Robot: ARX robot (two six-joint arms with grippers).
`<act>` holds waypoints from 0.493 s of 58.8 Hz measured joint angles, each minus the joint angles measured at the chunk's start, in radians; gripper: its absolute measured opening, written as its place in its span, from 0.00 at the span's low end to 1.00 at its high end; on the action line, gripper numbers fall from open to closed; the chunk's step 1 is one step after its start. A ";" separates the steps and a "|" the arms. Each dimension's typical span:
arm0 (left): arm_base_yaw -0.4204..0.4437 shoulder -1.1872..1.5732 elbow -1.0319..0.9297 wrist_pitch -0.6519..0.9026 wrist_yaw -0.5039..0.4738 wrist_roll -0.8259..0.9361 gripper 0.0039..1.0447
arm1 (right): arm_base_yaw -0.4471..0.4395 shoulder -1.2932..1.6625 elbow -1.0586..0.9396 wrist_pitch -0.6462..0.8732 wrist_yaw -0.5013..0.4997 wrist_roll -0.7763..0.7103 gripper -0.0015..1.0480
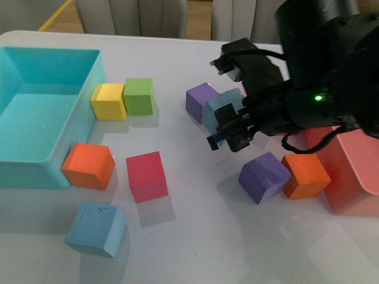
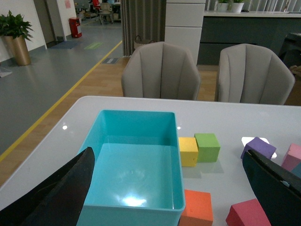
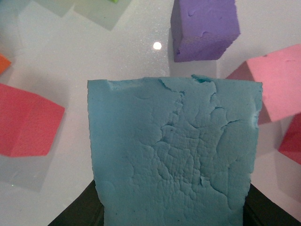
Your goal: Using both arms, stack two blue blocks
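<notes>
With the right claw (image 1: 234, 127) pinching one blue block (image 1: 224, 106) aloft beside a purple cube (image 1: 201, 99) and the left claw (image 2: 168, 157) spread empty, carry it level to the other blue block (image 1: 95, 229) lying on the surface (image 1: 195, 236) front-left, square the faces, lower gently, then release.

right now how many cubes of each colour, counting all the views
blue: 2
purple: 2
orange: 2
red: 2
yellow: 1
green: 1
pink: 1
total: 11
</notes>
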 joint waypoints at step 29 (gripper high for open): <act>0.000 0.000 0.000 0.000 0.000 0.000 0.92 | 0.058 0.255 0.222 -0.037 0.004 0.006 0.41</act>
